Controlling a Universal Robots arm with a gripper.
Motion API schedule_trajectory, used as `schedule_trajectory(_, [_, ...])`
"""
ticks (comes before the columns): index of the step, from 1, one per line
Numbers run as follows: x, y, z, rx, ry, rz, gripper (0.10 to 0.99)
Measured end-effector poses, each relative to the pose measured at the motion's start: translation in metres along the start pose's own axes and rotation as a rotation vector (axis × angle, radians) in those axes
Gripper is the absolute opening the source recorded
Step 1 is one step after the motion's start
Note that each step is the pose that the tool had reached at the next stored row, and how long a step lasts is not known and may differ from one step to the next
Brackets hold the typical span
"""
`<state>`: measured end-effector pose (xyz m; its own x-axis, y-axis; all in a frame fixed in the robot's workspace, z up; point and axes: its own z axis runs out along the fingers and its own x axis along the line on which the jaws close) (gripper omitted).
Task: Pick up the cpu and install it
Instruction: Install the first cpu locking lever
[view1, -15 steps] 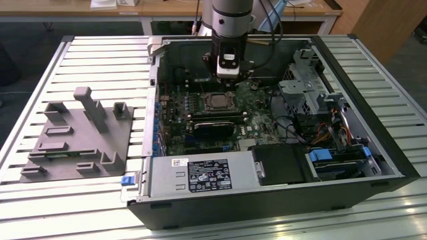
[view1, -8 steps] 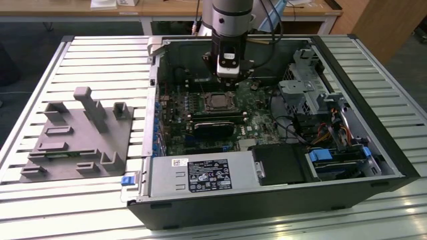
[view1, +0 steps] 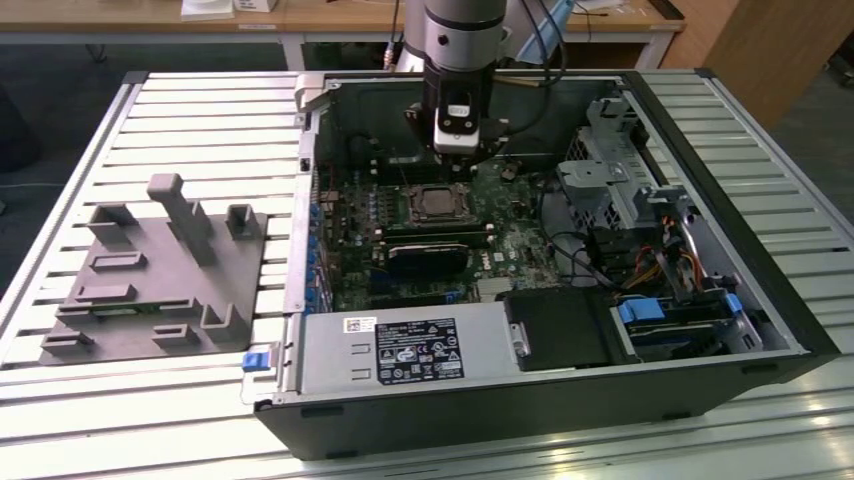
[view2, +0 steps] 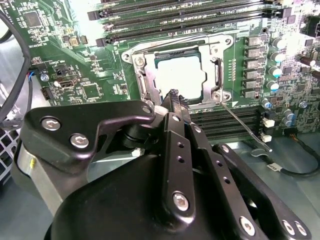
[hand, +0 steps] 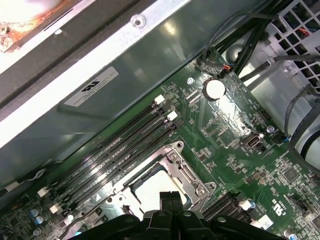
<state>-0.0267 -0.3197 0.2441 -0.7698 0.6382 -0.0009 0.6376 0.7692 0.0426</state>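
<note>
Right in front of your second wrist camera sits the gripper (view2: 177, 102), its two black fingers (view2: 175, 150) running side by side with the ribbed tips pressed together, so the pincer is narrow, closed on nothing you can see between the pads. Just past those tips lies the cpu (view2: 181, 74), pale silver top up, seated flat inside the socket frame (view2: 134, 65) on the green motherboard (view2: 75, 50); the tips hang over the near edge of the socket, and whether they touch the frame you cannot tell. A thin metal lever (view2: 242, 122) angles away from the socket corner across the dark slots beside it. In the first wrist view you get the same pair of closed tips (hand: 171, 200) at the socket edge, the cpu (hand: 155, 186) bright within the frame, and beyond it a bank of long memory slots (hand: 120, 145) running toward the case wall (hand: 150, 65), with a round coin cell (hand: 215, 88) off on the board. Step back to the exterior view and you see the arm (view1: 461, 50) coming straight down into the open computer case (view1: 534, 400), the gripper (view1: 454, 158) just above the board, the cpu (view1: 435, 200) directly ahead of it. Well apart, on the exterior view's left, the grey fixture block (view1: 160, 270) sits on the slatted table (view1: 200, 110).
</note>
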Motion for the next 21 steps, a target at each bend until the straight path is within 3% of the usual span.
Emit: schedule_trajectory(21, [0.0000, 0.0002, -0.0055, 0.000, 0.0000, 0.000, 0.106])
